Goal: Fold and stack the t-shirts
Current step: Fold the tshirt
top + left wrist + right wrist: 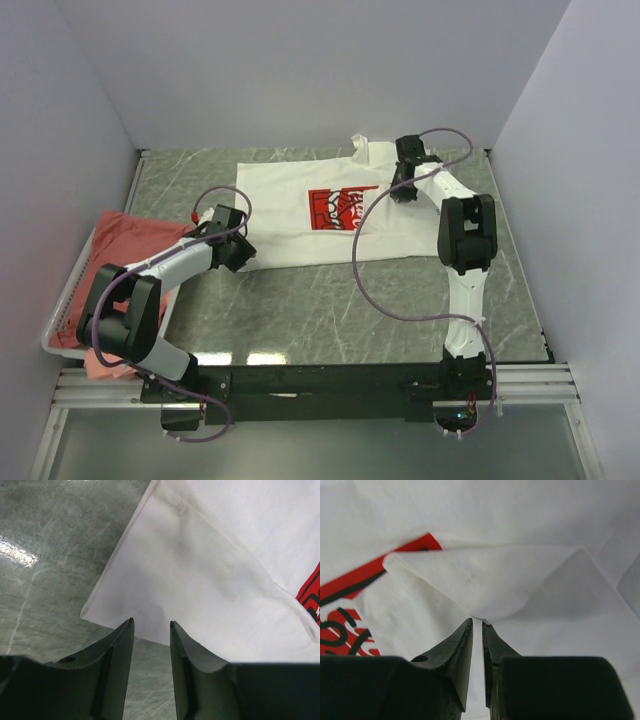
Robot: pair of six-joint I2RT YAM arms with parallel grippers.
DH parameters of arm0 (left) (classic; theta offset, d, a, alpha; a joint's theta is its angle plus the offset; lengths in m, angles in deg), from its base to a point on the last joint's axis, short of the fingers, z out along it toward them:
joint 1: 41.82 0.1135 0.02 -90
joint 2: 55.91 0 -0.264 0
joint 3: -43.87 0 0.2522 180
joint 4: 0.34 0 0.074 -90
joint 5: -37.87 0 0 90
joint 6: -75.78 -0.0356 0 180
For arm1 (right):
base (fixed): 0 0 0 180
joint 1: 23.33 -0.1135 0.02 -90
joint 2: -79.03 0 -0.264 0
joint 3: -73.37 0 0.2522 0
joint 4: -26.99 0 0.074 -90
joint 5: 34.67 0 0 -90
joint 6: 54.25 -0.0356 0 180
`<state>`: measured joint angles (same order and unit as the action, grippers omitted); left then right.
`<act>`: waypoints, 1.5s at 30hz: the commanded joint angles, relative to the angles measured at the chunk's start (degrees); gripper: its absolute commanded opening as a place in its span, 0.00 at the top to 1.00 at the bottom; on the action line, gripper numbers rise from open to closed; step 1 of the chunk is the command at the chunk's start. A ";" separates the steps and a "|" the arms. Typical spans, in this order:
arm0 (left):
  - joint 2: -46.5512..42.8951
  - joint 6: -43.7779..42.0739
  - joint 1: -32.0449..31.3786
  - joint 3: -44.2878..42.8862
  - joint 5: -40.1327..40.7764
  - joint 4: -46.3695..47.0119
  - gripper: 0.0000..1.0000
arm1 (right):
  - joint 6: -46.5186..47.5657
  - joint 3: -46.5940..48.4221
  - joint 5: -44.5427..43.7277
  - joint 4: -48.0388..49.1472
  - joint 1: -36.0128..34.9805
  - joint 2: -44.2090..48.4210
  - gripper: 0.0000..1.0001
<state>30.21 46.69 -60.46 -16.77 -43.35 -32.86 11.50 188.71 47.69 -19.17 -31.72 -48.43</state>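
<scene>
The table (330, 300) is viewed from above; the shirt (280, 215), shared, is seen close ahead of the left tool (150, 625) and right tool (477, 622).

No word, number or brand can be read here. The only marking is the red rectangular print (335, 208) on the chest of the white cotton t-shirt (285, 220). From the top camera it shows pale lettering inside the red, too small to spell out. The right wrist camera sees one corner of this print (345, 625), red with dark curved strokes. The left wrist camera sees only its red and black edge (311, 592). No letter is clear.
</scene>
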 commanded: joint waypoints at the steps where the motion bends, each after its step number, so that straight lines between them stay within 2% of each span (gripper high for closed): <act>1: -0.87 -1.22 0.00 -3.05 -0.16 -0.74 0.59 | 0.96 8.44 -1.76 -2.75 0.47 -3.40 0.80; 8: -2.28 -2.19 0.26 -4.28 -0.25 -2.15 0.59 | 0.78 23.90 -4.66 -5.65 2.05 -8.94 0.66; 13: -2.63 -3.07 0.61 -5.16 -0.86 -2.51 0.58 | 0.43 24.90 -3.00 -3.55 3.81 -8.34 0.60; 19: -2.81 -2.99 0.97 -5.25 -2.09 -2.07 0.57 | 1.22 12.17 -1.50 -0.46 4.08 1.86 0.47; 22: -2.63 -2.90 1.05 -5.25 -2.36 -1.80 0.57 | 0.26 7.96 -0.10 -4.42 3.99 3.26 0.48; 25: -2.37 -2.98 0.97 -5.42 -2.62 -1.63 0.57 | -2.29 -1.77 1.30 -0.75 3.90 7.12 0.49; 28: -2.10 -2.90 1.05 -5.42 -2.97 -1.28 0.57 | -4.49 -6.47 3.68 3.30 3.99 9.07 0.49; 37: -2.10 -2.90 1.05 -4.72 -3.33 -0.57 0.57 | -12.83 -11.30 8.86 11.11 4.34 8.98 0.47; 45: -1.75 -3.16 1.23 -4.72 -3.68 -0.31 0.57 | -21.53 -17.11 10.01 17.98 6.36 10.83 0.48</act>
<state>29.32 44.90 -59.47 -20.07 -46.32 -34.63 -5.41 172.86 57.00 -5.71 -26.47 -41.13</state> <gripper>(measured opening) 0.434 0.523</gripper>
